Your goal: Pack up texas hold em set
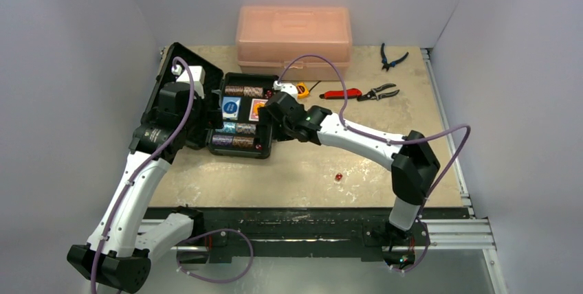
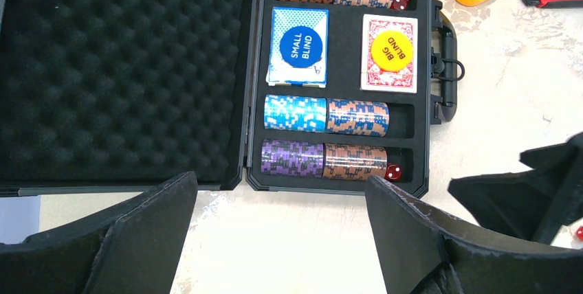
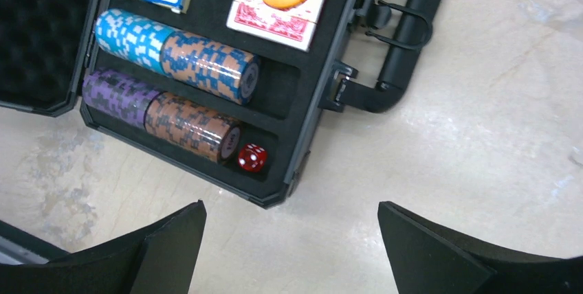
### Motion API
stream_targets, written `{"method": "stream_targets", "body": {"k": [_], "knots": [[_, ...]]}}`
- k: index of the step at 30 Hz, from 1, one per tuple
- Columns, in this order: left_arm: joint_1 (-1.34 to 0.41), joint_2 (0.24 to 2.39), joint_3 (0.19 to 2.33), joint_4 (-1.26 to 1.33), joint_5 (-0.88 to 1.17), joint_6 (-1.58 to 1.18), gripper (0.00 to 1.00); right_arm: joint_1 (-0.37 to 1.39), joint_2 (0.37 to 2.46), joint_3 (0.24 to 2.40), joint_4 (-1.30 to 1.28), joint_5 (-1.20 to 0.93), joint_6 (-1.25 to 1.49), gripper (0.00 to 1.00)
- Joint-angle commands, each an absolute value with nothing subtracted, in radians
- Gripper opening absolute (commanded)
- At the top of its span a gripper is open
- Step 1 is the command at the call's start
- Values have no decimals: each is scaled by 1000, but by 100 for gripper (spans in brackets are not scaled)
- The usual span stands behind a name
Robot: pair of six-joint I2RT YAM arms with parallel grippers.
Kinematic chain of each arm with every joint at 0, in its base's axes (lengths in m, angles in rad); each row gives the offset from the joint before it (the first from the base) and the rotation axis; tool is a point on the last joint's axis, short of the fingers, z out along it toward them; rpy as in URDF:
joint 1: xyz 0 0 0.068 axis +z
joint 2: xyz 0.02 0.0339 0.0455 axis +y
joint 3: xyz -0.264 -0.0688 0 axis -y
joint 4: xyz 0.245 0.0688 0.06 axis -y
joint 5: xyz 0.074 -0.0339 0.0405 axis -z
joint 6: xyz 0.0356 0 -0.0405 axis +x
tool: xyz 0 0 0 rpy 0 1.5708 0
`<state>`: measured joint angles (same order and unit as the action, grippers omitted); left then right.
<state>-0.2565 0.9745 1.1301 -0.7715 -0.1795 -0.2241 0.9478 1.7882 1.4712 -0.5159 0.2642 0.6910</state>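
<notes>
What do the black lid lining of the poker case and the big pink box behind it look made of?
The black lid lining: soft foam, matte, judging by its regular egg-crate dimples. The large pink lidded box: probably plastic, smooth and slightly translucent, since its walls look pale and evenly tinted.

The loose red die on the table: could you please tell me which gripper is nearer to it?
Right. The right gripper hovers at the near right corner of the case, left of the die; the left gripper is farther left, by the hinge.

Table (image 1: 309,163) — open briefcase (image 1: 239,154), pink box (image 1: 294,40), pliers (image 1: 379,92), tape measure (image 1: 297,89) (yellow), loose red die (image 1: 338,178).
</notes>
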Motion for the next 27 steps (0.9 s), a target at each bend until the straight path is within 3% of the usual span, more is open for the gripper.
{"method": "stream_targets", "body": {"k": [1,20,27], "knots": [[-259,973,1127,-739,-186,-217,92,946,1713,1428,-563,352,692,99],[-265,975,1121,-735,-158,-210,92,936,1486,1153,-699,549,827,99],[-310,999,1120,-731,-132,-191,92,810,1375,1035,-719,494,847,99]]}}
